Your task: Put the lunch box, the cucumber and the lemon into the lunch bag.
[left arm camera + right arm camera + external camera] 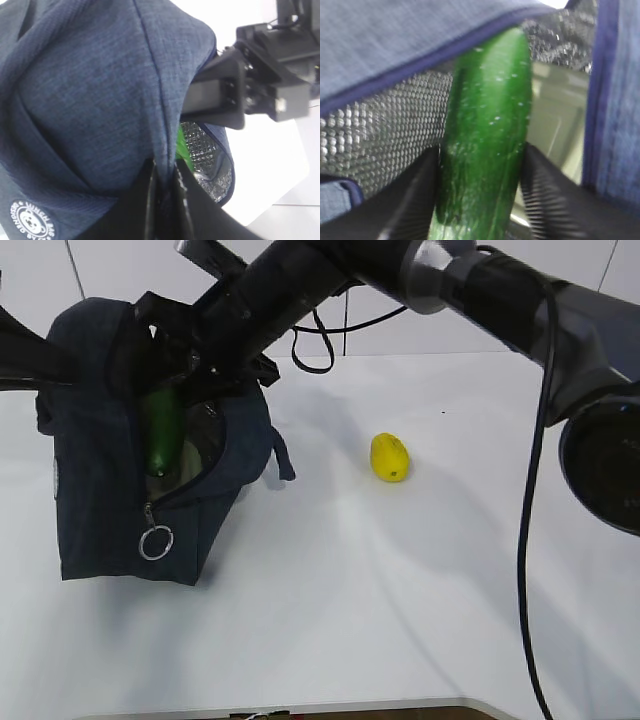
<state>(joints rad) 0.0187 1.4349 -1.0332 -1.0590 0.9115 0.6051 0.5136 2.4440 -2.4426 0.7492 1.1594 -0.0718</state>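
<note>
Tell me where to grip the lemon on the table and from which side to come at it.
Grip the lemon across its narrow middle, coming from above. It lies on its side on the bare white table, well clear of the lunch bag, so nothing blocks a descent. Its belly is the fattest, most even part; the tapered ends would probably squeeze out of the jaws.

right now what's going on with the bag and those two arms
The robot is packing the lunch bag. The right pincer is clamped on the cucumber and is reaching into the bag's open mouth, with the cucumber partly inside against the foil lining. The left pincer is pinched shut on the bag's fabric, holding it open. Something pale sits at the bottom of the bag, possibly the lunch box, though it is blurred. The lemon lies out on the table.
</note>
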